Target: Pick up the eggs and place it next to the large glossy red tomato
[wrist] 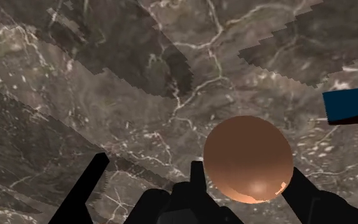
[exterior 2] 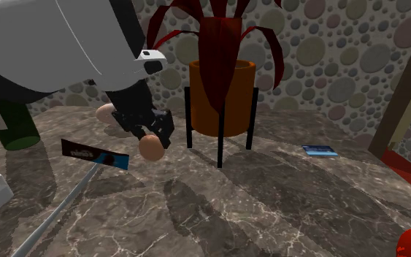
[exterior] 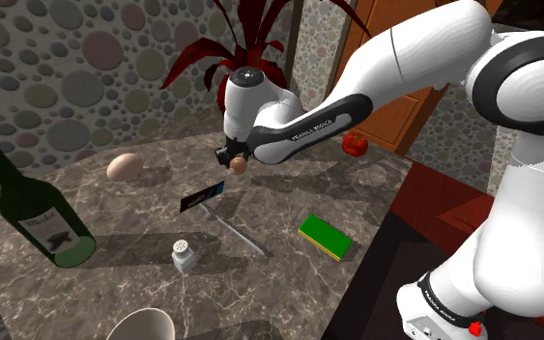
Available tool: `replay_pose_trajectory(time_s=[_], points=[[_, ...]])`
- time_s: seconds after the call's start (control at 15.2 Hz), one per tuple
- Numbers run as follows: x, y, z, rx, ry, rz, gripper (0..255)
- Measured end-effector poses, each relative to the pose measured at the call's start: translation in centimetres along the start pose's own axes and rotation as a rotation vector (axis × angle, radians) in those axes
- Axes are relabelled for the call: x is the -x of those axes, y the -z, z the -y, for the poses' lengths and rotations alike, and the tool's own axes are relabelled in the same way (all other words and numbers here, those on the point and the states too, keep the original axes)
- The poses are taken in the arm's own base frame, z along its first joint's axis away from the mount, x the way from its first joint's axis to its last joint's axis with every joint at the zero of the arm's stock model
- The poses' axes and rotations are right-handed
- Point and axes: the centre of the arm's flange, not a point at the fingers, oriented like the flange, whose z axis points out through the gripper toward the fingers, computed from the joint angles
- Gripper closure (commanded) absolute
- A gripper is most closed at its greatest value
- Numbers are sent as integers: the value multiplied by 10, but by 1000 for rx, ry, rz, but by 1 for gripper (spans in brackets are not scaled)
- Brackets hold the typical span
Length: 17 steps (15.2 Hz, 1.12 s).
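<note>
Egg (wrist: 247,159), partly hidden, apparently in hand (exterior 2: 153,133)

On my feed the marble counter (exterior: 289,198) carries a dark green bottle (exterior: 33,208) at its edge on the shoulder view's left, with a white shaker (exterior: 184,255) and a white bowl (exterior: 140,325) toward the front edge. A green-and-yellow sponge (exterior: 325,237) lies near the right-hand edge. A dark packet (exterior: 202,197) and a thin metal utensil (exterior: 239,234) (what kind, I can't tell) lie mid-counter. A red-leaved plant (exterior 2: 222,44) in an orange pot (exterior 2: 222,95) stands by the back edge.
</note>
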Motion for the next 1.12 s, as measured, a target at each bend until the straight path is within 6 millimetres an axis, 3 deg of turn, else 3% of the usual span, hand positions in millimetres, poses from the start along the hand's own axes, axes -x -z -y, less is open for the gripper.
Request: replay_pose_trajectory(time_s=[1.12], points=[[-27, 84, -8, 0, 0, 0, 255]])
